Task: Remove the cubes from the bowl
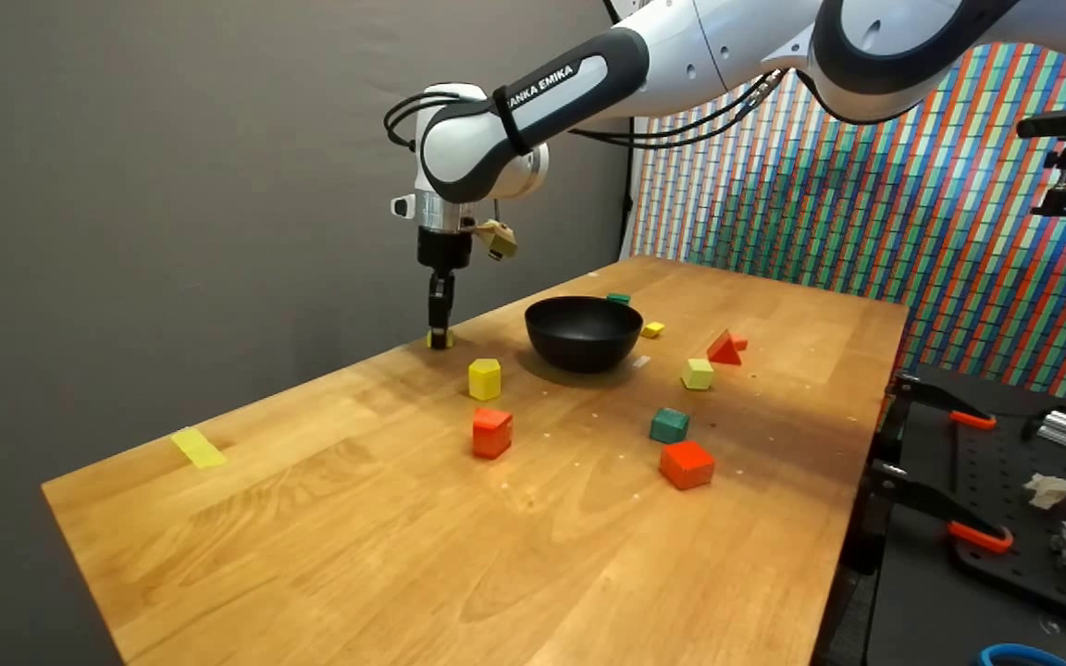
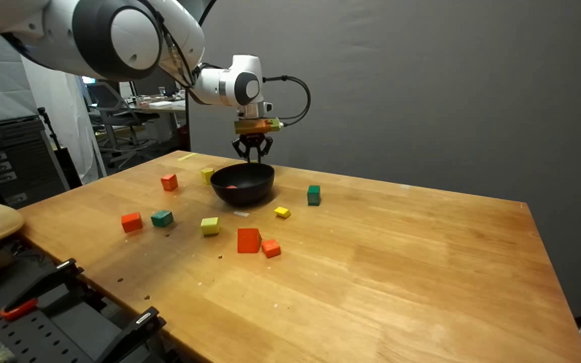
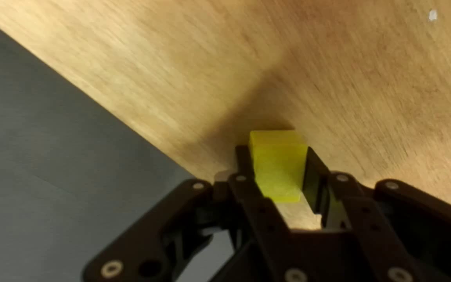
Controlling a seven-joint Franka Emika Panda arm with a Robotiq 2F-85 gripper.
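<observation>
Here, in an exterior view, a yellow strip [image 1: 199, 447] lies leftmost; then the jaws, closed snugly on a yellow cube [image 3: 278, 166] near the edge of the tabletop [image 1: 357, 555]; a hexagonal yellow block [image 1: 485, 380]; an orange-red cube [image 1: 492, 433]; and the black bowl [image 1: 584, 347], a red piece [image 2: 231, 187] inside.

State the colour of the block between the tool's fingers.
Yellow block, clearest in the wrist view.

On the table [image 2: 396, 262], cubes [image 2: 169, 182] lie around the bowl [image 2: 251, 195], one block [image 2: 231, 187] inside it.
</observation>
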